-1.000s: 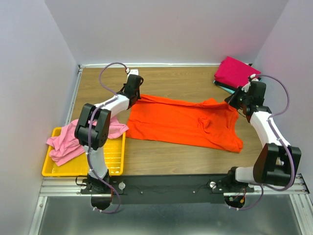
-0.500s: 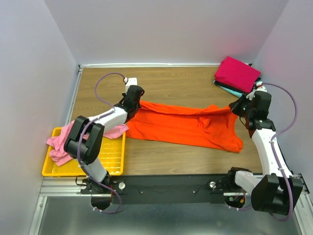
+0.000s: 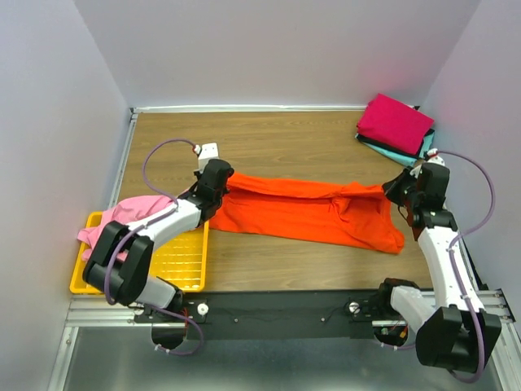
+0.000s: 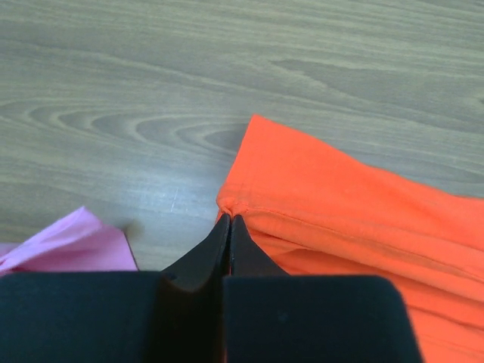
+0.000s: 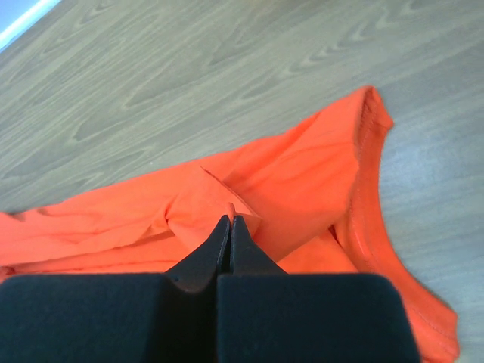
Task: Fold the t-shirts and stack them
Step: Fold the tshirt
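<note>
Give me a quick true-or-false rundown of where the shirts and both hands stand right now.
1. The left hand and the right hand are each shut on the orange t-shirt. True.
2. The orange t-shirt lies in the yellow tray. False: it is spread on the table, beside the tray.
3. The magenta shirt lies folded at the table's far right corner. True.
4. The pink t-shirt is neatly folded. False: it is bunched up on the yellow tray and spills over its left edge.
</note>
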You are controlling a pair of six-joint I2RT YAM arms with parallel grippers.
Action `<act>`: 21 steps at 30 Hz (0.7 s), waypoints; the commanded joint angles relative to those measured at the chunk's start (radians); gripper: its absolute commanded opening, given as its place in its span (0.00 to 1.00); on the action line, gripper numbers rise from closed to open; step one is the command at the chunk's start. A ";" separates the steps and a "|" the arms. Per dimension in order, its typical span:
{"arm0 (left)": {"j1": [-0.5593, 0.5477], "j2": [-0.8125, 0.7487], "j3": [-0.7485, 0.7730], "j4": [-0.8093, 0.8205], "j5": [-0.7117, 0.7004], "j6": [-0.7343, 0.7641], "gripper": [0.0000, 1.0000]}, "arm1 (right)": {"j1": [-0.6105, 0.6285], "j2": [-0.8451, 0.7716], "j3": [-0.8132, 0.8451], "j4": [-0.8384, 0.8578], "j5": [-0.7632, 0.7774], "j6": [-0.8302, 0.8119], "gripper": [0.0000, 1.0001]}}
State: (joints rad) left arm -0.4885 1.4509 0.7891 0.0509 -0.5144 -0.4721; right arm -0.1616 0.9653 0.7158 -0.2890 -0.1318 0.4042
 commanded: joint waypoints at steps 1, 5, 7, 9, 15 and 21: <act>-0.015 -0.073 -0.059 -0.011 -0.053 -0.062 0.29 | 0.007 -0.068 -0.050 -0.022 0.092 0.030 0.01; -0.039 -0.205 -0.134 -0.045 -0.067 -0.095 0.71 | 0.007 -0.167 -0.101 -0.029 0.169 0.060 0.11; -0.053 -0.257 -0.145 -0.049 -0.079 -0.100 0.85 | 0.007 -0.238 -0.108 -0.035 0.193 0.068 0.35; -0.070 -0.328 -0.140 -0.083 -0.090 -0.100 0.89 | 0.007 -0.284 -0.105 -0.052 0.224 0.081 0.59; -0.125 -0.382 -0.119 0.041 -0.062 -0.045 0.89 | 0.007 -0.309 -0.065 -0.047 0.152 0.082 0.70; -0.128 -0.212 -0.042 0.173 0.046 0.024 0.90 | 0.016 -0.140 -0.084 0.051 0.031 0.082 0.67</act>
State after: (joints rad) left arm -0.6113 1.1484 0.6880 0.1192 -0.5312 -0.5037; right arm -0.1577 0.7460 0.6365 -0.2844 -0.0212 0.4793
